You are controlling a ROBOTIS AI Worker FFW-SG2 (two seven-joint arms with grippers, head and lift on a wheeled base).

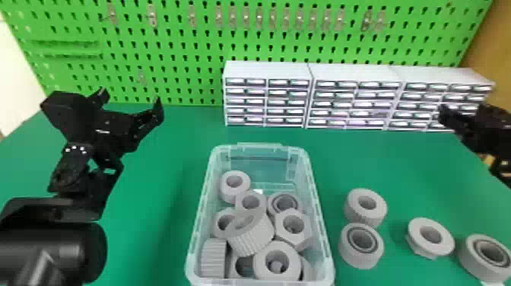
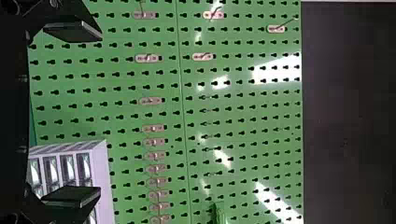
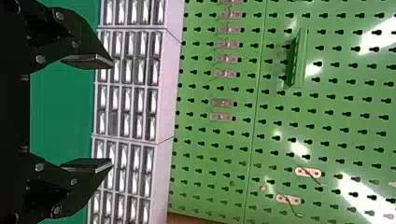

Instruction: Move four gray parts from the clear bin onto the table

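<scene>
The left end effector (image 2: 100,114) stands wide open and the right end effector (image 3: 112,113) part open, both empty, above the green surface (image 1: 159,228). Four gray parts (image 1: 363,219) lie on it to the right of the clear bin (image 1: 260,146), which holds several more. The count looks met, so miscounting could bring out a surplus part, while a low right-hand swing might knock the close-set pair (image 1: 359,259) nearest the bin.

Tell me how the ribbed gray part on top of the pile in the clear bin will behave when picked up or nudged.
The ribbed gray part will probably stay stiff, judging by its thick wall. It lies tilted among other gray parts, so a nudge may tip or roll it. Its ridged side should offer some grip.
</scene>
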